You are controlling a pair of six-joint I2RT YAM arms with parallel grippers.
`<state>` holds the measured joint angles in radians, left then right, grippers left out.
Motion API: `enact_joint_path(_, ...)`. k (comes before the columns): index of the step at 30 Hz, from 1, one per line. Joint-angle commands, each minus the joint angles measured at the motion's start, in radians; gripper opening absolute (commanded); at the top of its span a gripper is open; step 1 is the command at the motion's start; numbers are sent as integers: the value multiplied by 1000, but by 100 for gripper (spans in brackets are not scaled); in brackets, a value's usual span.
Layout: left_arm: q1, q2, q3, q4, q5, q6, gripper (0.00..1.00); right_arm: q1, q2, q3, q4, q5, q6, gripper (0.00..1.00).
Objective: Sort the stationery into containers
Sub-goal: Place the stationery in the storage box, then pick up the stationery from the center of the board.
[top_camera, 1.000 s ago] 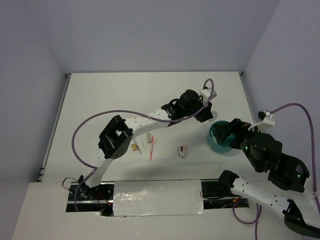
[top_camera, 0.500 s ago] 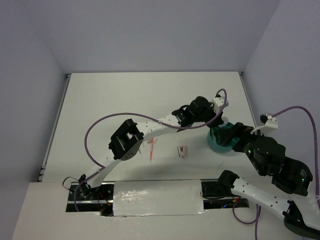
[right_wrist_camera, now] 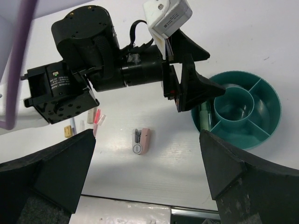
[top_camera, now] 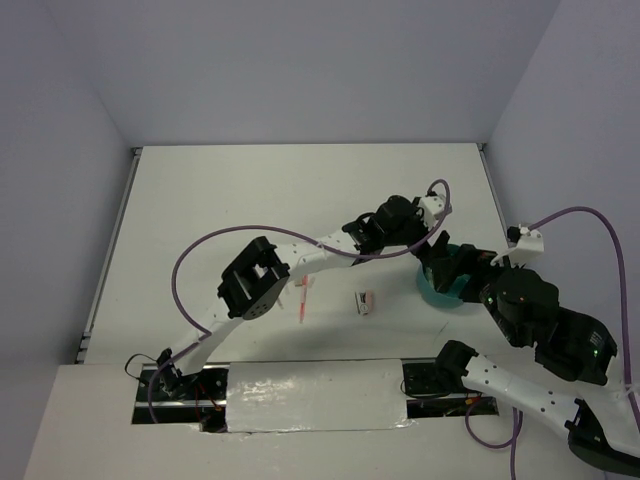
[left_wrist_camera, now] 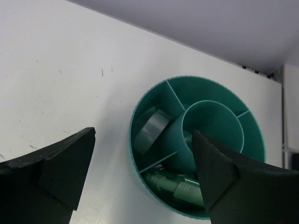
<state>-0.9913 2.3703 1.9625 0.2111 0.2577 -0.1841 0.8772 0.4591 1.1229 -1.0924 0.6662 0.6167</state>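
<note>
the left gripper (left_wrist_camera: 141, 133) hangs over the round teal plastic cup with inner dividers (left_wrist_camera: 201, 80), jaws spread wide and holding nothing. 1 compartment holds a clear tape ring (left_wrist_camera: 150, 130); mint green pieces (left_wrist_camera: 180, 186) lie in the nearest one. the right gripper (right_wrist_camera: 145, 135) hovers close by, jaws also wide and empty. the pink-white mini stapler (right_wrist_camera: 142, 141) and a thin pink-red pen (top_camera: 301, 305) lie on the white table (top_camera: 220, 200), apart from the cup. with 2 arms crowding the cup, a careless lift could clip its rim and shove it, or knock arm against arm.
</note>
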Motion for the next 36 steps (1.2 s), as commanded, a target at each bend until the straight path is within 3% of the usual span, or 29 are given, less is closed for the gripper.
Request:
enact_joint_path(1, -1, -43, -22, 111, 18, -20, 99, 3, 19, 2, 42, 7, -24, 100)
enact_joint_path(5, -1, -88, -31, 128, -12, -44, 99, 5, 18, -23, 60, 12, -31, 100)
enact_joint_path(8, 2, -166, -91, 143, -138, -81, 99, 5, 3, -50, 91, 18, -38, 100)
enact_joint_path(9, 5, -213, -124, 133, -250, -109, 99, 5, -3, -60, 101, 15, -43, 100)
enact_joint_path(12, 48, -285, -164, -10, -479, -222, 99, 5, 7, -103, 150, -7, -57, 100)
enact_joint_path(17, 262, -532, -400, -334, -589, -437, 99, 3, 113, -218, 316, -117, -112, 100)
enact_joint_path(20, 365, -718, -554, -542, -667, -534, 99, 6, 330, -241, 388, -165, -114, 100)
enact_joint_path(26, 382, -1138, -792, -907, -883, -632, 99, 35, 597, -236, 615, -241, -81, 99)
enact_joint_path(31, 384, -1442, -882, -1078, -972, -649, 99, 84, 899, -118, 683, -277, -71, 91)
enact_joint_path(36, 385, -1736, -942, -1076, -1031, -539, 99, 100, 1139, 45, 749, -312, -67, 80)
